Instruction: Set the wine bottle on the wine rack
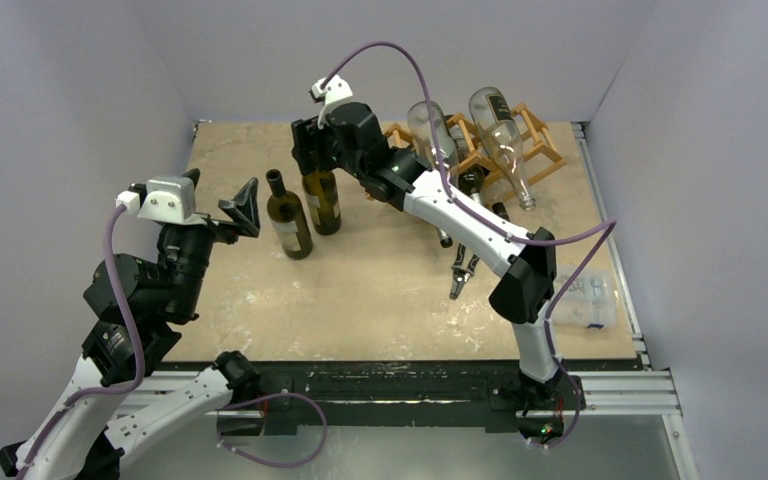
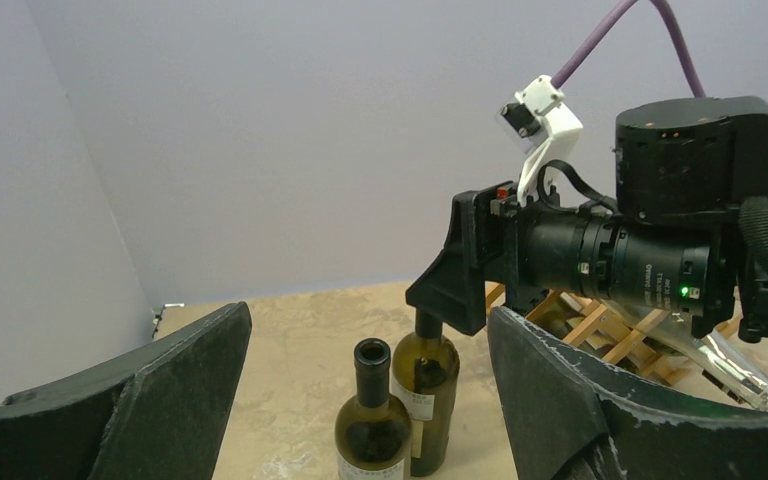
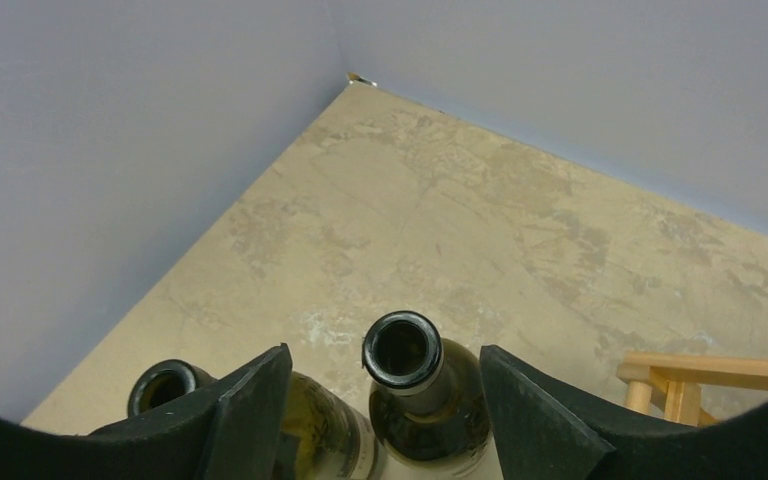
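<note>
right gripper (image 3: 382, 352): released, jaws astride the neck of the upright wine bottle (image 1: 323, 203), not clamped | left gripper (image 1: 220, 192): released, empty | second bottle (image 1: 290, 228) just beside, both on table (image 1: 380, 290) | wine rack (image 1: 545, 150) at back, holds clear bottles (image 1: 500, 135) | progress: grasp, lift, racking all left

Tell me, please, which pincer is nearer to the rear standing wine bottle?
Right. The right pincer straddles the neck of the rear bottle from the side; the left pincer hovers apart, off to its left.
</note>
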Tool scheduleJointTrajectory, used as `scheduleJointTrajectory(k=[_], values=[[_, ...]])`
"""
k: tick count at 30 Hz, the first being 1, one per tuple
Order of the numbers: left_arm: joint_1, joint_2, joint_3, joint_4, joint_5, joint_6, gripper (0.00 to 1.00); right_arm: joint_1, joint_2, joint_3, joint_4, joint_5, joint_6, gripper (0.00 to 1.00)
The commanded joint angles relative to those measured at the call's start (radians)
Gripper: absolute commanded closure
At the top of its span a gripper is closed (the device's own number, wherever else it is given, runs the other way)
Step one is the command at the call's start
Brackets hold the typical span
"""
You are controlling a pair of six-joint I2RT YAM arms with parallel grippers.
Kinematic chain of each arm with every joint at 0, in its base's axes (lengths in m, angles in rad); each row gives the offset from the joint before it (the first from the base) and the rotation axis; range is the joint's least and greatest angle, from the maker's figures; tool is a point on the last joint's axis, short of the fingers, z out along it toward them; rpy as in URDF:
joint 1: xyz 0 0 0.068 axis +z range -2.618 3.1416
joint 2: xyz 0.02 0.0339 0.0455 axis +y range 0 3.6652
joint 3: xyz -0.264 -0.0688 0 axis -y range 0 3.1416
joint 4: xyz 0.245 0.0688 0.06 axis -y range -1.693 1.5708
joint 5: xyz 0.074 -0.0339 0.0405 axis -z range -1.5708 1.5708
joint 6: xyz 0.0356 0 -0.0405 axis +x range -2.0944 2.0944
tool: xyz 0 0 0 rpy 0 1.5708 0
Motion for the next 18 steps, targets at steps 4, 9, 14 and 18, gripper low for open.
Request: scheduleJointTrajectory(k=[4, 9, 14, 18], values=[[0.007, -0.001, -0.004, 0.039, 0.001, 0.001, 0.11, 0.008, 0.023, 0.073, -0.011, 0.070, -0.025, 0.32], [0.007, 0.000, 0.001, 0.033, 0.006, -0.001, 0.11, 0.007, 0.041, 0.091, -0.026, 0.068, -0.042, 0.34], [0.007, 0.009, 0.003, 0.031, 0.002, 0.001, 0.11, 0.008, 0.055, 0.097, -0.028, 0.070, -0.059, 0.44], [0.007, 0.010, 0.001, 0.033, -0.002, 0.003, 0.11, 0.008, 0.058, 0.095, -0.019, 0.073, -0.064, 0.52]])
